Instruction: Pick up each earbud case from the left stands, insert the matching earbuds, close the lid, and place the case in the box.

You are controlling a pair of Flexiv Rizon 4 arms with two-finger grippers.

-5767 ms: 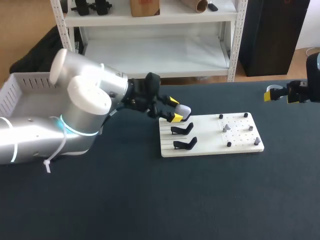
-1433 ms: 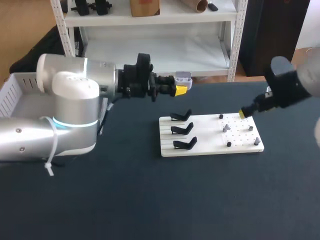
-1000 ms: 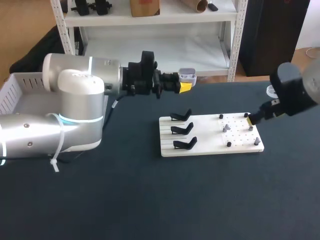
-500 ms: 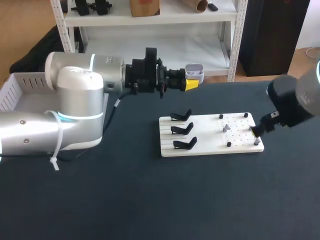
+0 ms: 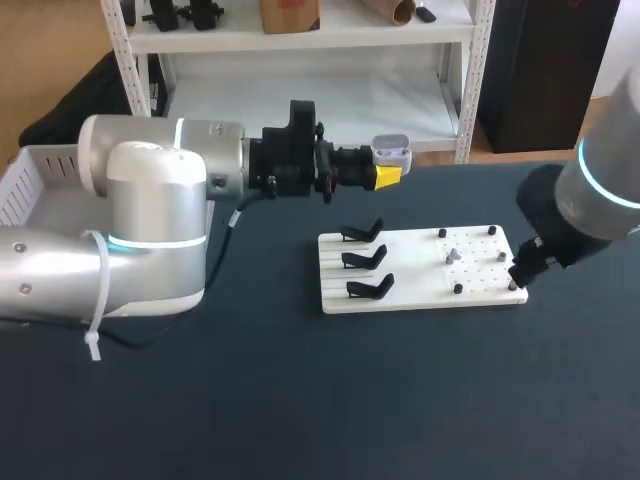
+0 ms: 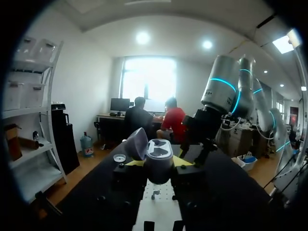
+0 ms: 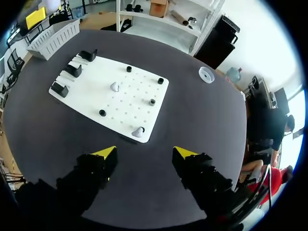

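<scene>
My left gripper [image 5: 385, 176] is shut on a grey earbud case [image 5: 391, 151] with its lid open, held in the air behind the white board [image 5: 415, 298]. In the left wrist view the case [image 6: 158, 158] sits between the fingers, its lid [image 6: 137, 143] tipped up. Three black stands [image 5: 364, 258] on the board's left side are bare. One grey earbud [image 5: 455, 255] rests mid-board, another [image 7: 138, 131] at the board's corner. My right gripper [image 7: 144, 153] hangs open just above that corner earbud, holding nothing. In the head view the right gripper [image 5: 519, 273] is visible below its arm.
A white slatted basket [image 5: 40, 170] stands at the table's left, behind my left arm. Several black pegs [image 7: 129, 69] stick up from the board's right half. A small white round disc [image 7: 206, 74] lies on the dark table beyond the board.
My left arm lifted the case off the rear stand and carried it up and to the right. My right arm swung in and came down over the board's front right corner.
</scene>
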